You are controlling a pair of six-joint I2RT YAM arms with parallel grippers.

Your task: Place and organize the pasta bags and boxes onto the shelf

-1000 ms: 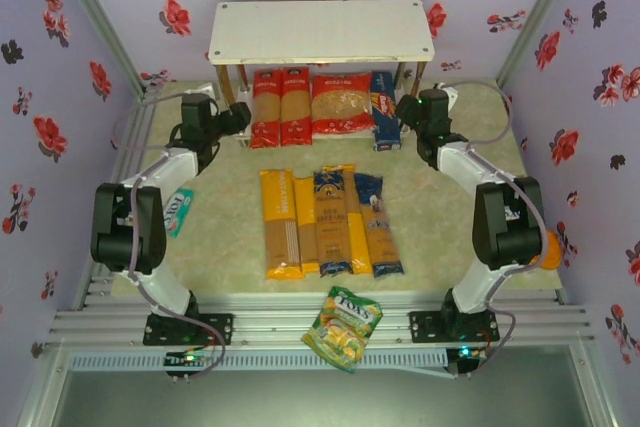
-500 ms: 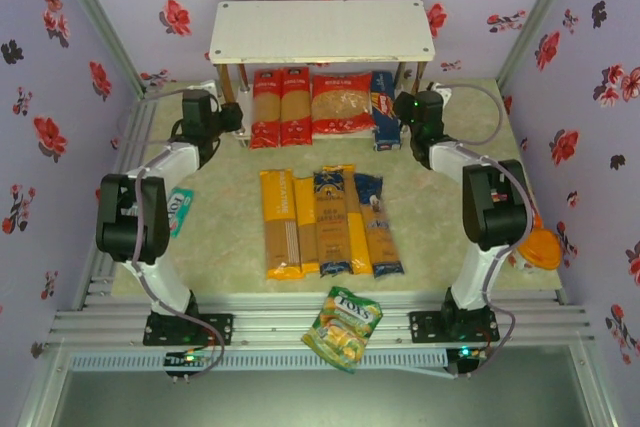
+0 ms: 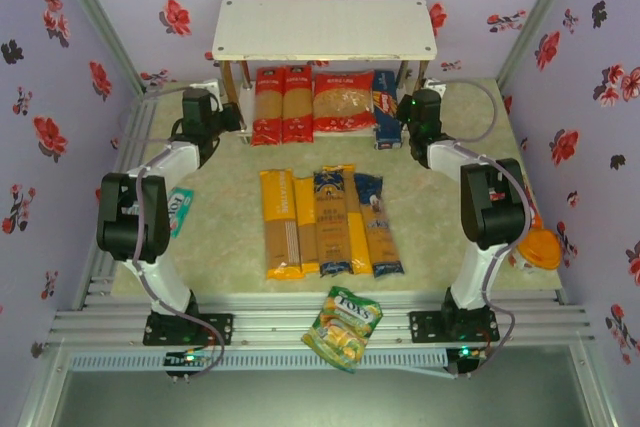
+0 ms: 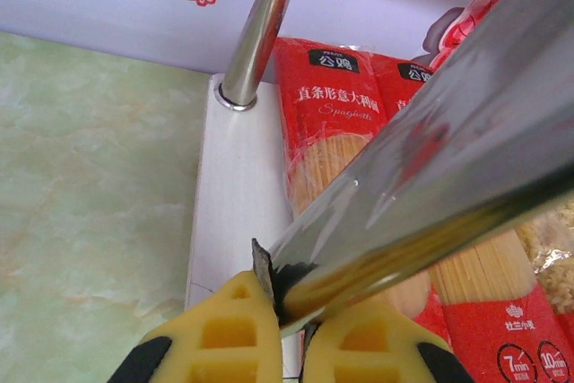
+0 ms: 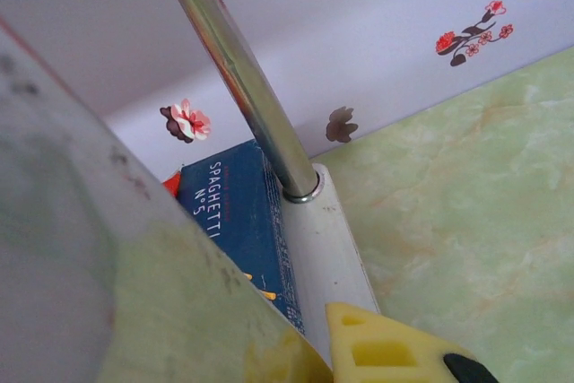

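Shelf (image 3: 325,32) long axis runs left-right between arms; left gripper (image 4: 291,311) pinches front-left leg (image 4: 430,150), right gripper (image 3: 403,115) at opposite end, closed on shelf.

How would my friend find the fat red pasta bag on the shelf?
Look at the white two-tier shelf at the far end of the table. On its lower board, the wide red pasta bag is third from the left. It is far broader than the slim red spaghetti bags and dark-blue box beside it.
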